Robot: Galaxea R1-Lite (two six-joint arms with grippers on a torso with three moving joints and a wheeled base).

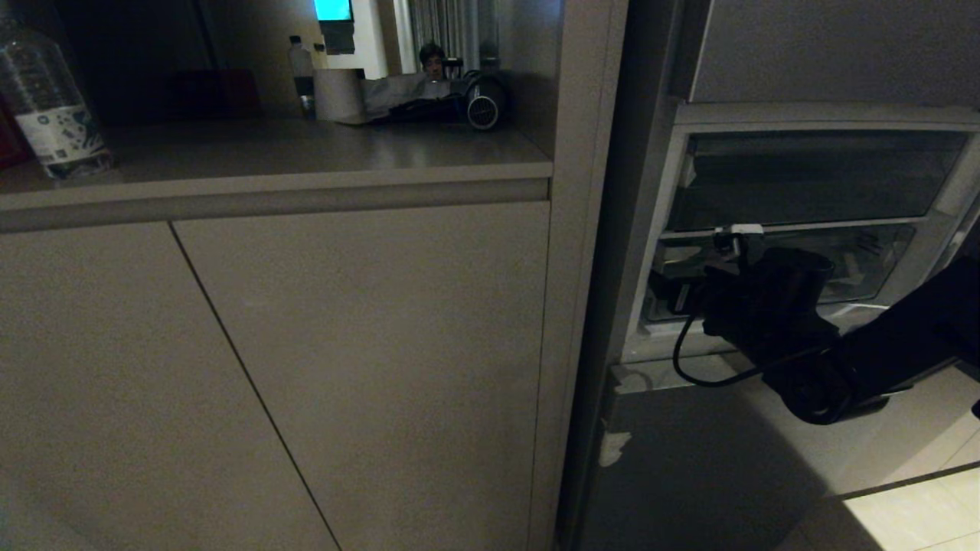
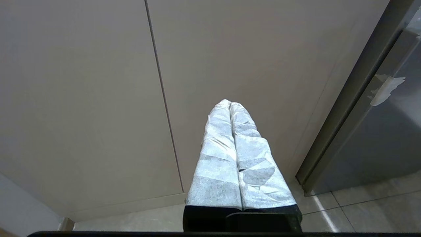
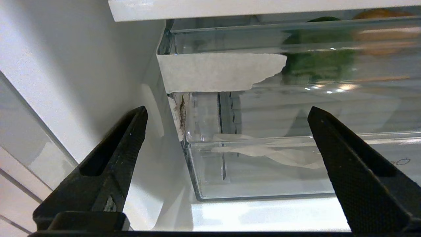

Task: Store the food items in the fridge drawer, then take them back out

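While the right gripper (image 3: pixel 227 164) hangs with fingers spread wide, empty, before the clear fridge drawer (image 3: pixel 263 164), its glossy, stiff front lip looks the best hold. Deeper inside lie the green pepper (image 3: pixel 315 62) and brown potato (image 3: pixel 378 33), both light, firm and rounded.

The left gripper (image 2: pixel 230 105) is parked by the cabinet, fingers closed.

Dim beige cabinets (image 1: pixel 306 344), countertop (image 1: pixel 306 153), tiled floor (image 1: pixel 919 505)

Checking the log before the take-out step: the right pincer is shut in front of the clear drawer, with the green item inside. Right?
Not quite. The right wrist view shows the right pincer wide open, holding nothing. The rest holds: it faces the clear drawer, and the green item is inside.
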